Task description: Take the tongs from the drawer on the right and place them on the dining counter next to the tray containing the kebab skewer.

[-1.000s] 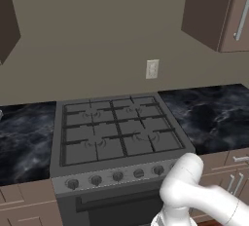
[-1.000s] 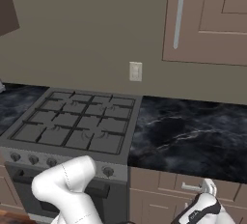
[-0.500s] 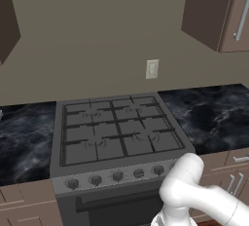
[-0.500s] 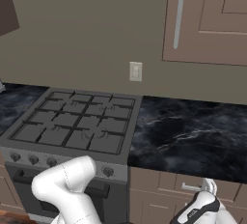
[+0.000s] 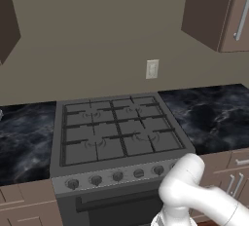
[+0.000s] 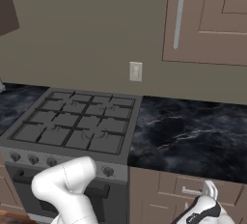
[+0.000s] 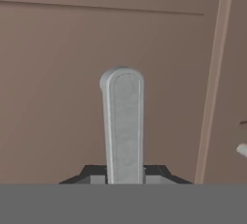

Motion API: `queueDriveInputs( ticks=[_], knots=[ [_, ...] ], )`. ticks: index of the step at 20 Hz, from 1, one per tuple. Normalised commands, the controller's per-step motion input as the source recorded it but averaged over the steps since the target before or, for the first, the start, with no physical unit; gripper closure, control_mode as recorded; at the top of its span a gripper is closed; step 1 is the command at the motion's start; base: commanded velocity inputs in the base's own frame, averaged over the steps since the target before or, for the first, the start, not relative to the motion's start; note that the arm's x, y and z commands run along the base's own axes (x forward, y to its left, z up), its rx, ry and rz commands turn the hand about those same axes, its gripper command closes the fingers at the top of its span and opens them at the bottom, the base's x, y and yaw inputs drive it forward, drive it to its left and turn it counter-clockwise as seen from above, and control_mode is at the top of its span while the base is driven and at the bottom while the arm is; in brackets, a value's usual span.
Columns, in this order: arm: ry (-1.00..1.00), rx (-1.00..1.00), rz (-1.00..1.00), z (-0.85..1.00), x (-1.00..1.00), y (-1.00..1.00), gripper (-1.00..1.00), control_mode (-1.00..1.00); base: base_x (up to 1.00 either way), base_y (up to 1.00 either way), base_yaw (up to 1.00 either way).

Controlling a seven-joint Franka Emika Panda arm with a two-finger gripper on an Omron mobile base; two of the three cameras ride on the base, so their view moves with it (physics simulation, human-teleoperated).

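A simulated kitchen, viewed from behind a white robot arm (image 6: 65, 187) with dark joints. In the hand view, the two-finger gripper (image 7: 124, 174) faced a light-brown wooden drawer front (image 7: 53, 92) at close range. A slim silver bar handle (image 7: 123, 124) rose straight up the middle of that view, out of the gap between the two small dark fingertips (image 7: 91, 173). The fingers stood narrow, one on each side of the bar and pressed against it, so the gripper was closed on the handle. A thin pale seam ran up the wood to the right of the handle.

In the right base view, the drawer sat low at the right, just under the narrow glossy black marble counter (image 6: 193, 131) with white veins, beside a grey gas stove (image 6: 72, 129) with dark grates and a row of round knobs along its front. The white hand reached that drawer front at the bottom right corner, with the silver handle showing just above it. A white wall outlet (image 6: 135, 71) was set in the beige wall behind the stove, and a brown wall cabinet (image 6: 207, 20) with a long silver bar pull hung above the counter. Whether the drawer was shut or slightly open could not be told.
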Motion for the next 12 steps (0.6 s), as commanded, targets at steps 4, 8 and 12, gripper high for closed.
queueDriveInputs(
  ticks=[4, 8, 12],
  knots=[
    [0.01, 0.00, -0.07, 0.00, -0.49, -0.08, 1.00, -1.00, 0.00, 0.00, 0.00],
    [0.00, 0.00, -0.07, 0.00, -0.43, -0.07, 1.00, -1.00, 0.00, 0.00, 0.00],
    [0.02, 0.00, -0.07, 0.00, -0.42, -0.07, 1.00, -1.00, 0.00, 0.00, 0.00]
  ],
)
